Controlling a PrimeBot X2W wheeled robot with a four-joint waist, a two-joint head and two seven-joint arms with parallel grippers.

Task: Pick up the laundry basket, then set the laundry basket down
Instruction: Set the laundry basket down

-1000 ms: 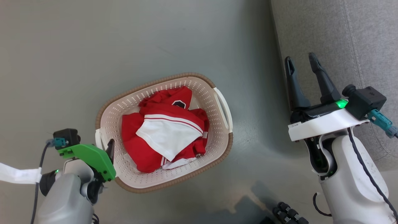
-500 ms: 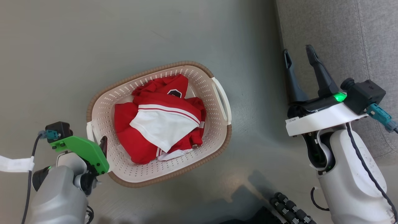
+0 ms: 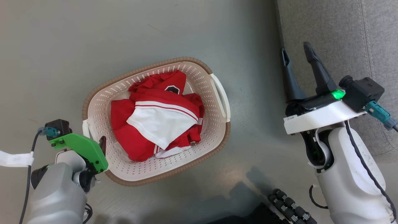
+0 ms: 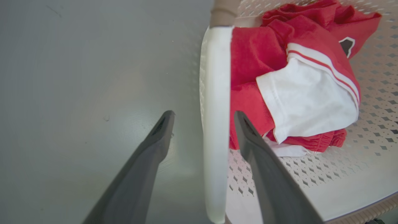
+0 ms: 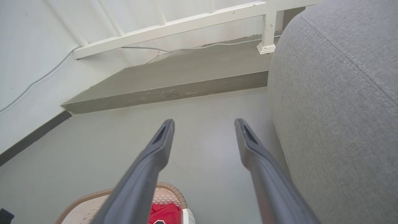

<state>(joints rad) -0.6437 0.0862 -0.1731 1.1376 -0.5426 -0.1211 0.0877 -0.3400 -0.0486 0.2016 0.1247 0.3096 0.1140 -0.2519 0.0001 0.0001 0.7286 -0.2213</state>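
The laundry basket [image 3: 213, 130] looms larger than before — camera nearer; long axis lower-left to upper-right. Left gripper [image 4: 204, 115] wide astride its handle [image 4: 214, 77], right gripper [image 3: 294, 48] wide too.

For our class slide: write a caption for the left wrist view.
Open left hand straddles the white handle of the laundry basket, red-and-white clothes inside.

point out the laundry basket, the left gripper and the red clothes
laundry basket [image 3: 143, 171], head view, perforated inner wall
left gripper [image 4: 203, 114], left wrist view, midway between its fingertips
red clothes [image 3: 127, 124], head view, red fold on the left
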